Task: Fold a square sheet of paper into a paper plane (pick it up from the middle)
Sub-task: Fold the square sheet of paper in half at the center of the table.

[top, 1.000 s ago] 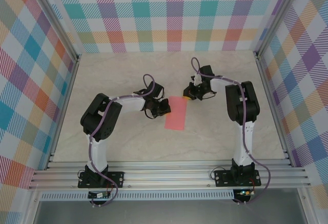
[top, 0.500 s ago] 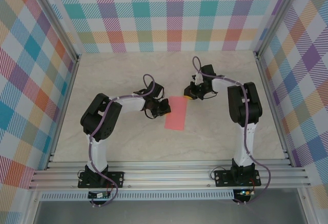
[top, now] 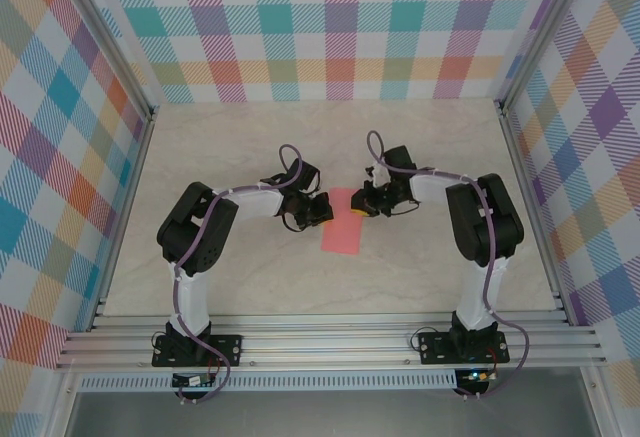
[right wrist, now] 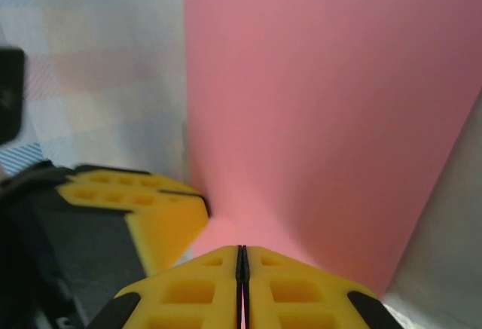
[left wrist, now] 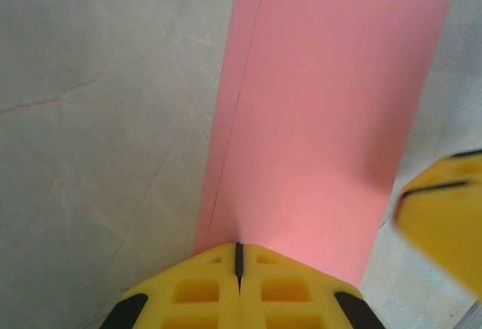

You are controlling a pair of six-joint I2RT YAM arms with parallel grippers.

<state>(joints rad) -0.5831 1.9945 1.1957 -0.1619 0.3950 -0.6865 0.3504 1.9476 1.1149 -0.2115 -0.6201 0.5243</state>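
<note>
- Top external view: the square sheet of paper (top: pixel 340 229), salmon pink and folded into a narrow rectangle, lies flat near the middle of the pale table (top: pixel 230 147).
- The sheet's long sides run from its far end towards the arm bases, leaning slightly to the left.
- The left gripper (top: pixel 322 209) sits against the sheet's left edge, about halfway along it.
- The right gripper (top: pixel 357 207) has its yellow tip at the sheet's right edge, well down from the far corner. The two grippers face each other across the sheet's middle, with a strip of paper showing between them.
- From this height I cannot tell how either claw is set.
- Left wrist view: the left gripper (left wrist: pixel 239 250) is clenched, its two yellow fingers (left wrist: pixel 199 291) pressed together with only a thin dark seam between them.
- The sheet (left wrist: pixel 324 118) stretches away from those fingertips, and its near edge meets them. I cannot tell whether the paper is nipped between them.
- A thin strip of a lower layer peeks out along the sheet's left side, showing the fold.
- The right gripper (left wrist: pixel 440 201) appears as a blurred yellow shape just off the sheet's right edge.
- Right wrist view: the right gripper (right wrist: pixel 242 257) is slightly open, its fingers close together.
- The sheet (right wrist: pixel 331 103) reaches right up to its tips. Whether it is pinched cannot be told.
- The left gripper (right wrist: pixel 197 207) points in at the sheet's left edge, across from the right one.
</note>
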